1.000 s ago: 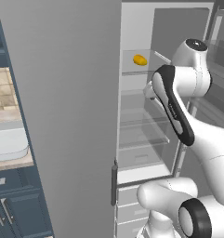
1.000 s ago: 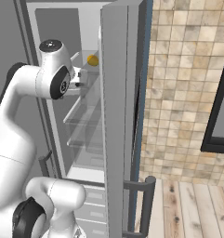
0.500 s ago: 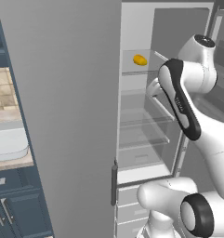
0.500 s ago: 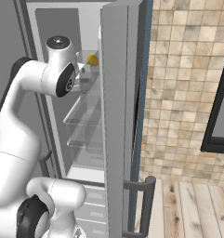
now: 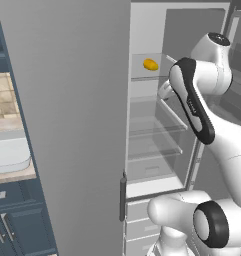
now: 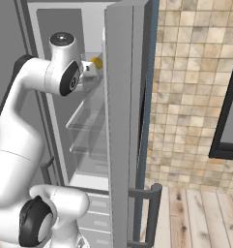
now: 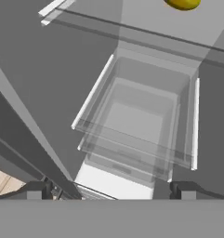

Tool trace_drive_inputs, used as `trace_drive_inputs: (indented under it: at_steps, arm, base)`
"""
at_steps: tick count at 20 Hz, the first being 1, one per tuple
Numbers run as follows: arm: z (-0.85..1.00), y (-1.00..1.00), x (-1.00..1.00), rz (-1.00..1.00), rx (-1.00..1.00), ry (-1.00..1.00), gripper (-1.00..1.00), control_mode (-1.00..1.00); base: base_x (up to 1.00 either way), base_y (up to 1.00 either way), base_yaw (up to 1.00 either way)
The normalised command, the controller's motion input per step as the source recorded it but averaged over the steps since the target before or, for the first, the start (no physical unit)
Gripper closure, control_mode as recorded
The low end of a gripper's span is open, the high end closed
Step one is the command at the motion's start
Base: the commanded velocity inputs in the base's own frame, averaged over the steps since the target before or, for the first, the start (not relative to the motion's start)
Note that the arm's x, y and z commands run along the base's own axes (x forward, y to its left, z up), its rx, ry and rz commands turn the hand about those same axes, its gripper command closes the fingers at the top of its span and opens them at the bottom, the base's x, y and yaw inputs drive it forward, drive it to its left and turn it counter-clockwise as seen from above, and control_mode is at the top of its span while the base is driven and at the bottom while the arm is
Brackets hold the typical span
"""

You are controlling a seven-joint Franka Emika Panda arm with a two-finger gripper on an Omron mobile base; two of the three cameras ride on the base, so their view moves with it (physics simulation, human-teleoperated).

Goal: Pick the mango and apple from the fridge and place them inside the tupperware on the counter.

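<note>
- Jaws (image 7: pixel 108 189) spread wide apart, tips at 7 and 5 o'clock of the hand view, gripping nothing, touching nothing.
- Past the tips: stacked clear glass shelves (image 7: pixel 141 125) in the white inside of the fridge (image 5: pixel 157 125).
- Mango (image 5: pixel 151 64) on the top shelf: small, smooth, yellow-orange oval, long axis roughly level, running side to side; at 12 to 1 o'clock in the hand view.
- Grey fridge door (image 5: pixel 72 125) swung open.
- Pale tupperware (image 5: pixel 9 155) at 9 o'clock on the tabletop (image 5: pixel 12 175), well apart from the fridge interior.

arm (image 5: pixel 192 100): raised, elbow bent, wrist high | gripper (image 7: pixel 108 189): jaws spread wide, nothing between
</note>
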Motion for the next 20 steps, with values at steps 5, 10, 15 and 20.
trace_drive_inputs:
  at_steps: [5, 10, 15, 20]
  arm:
    - [0.00, 0.00, 0.15, 0.00, -0.04, -0.12, -1.00, -1.00]
    - [0.05, -0.03, 0.00, 0.00, 0.00, -0.14, -1.00, -1.00]
    - [0.22, 0.00, 0.02, 0.00, 0.01, -0.05, -1.00, -1.00]
    - [0.30, 0.00, 0.10, 0.00, 0.04, -0.01, -1.00, -1.00]
  base:
    - [0.00, 0.00, 0.00]
    - [0.00, 0.00, 0.00]
    - [0.00, 0.00, 0.00]
    - [0.00, 0.00, 0.00]
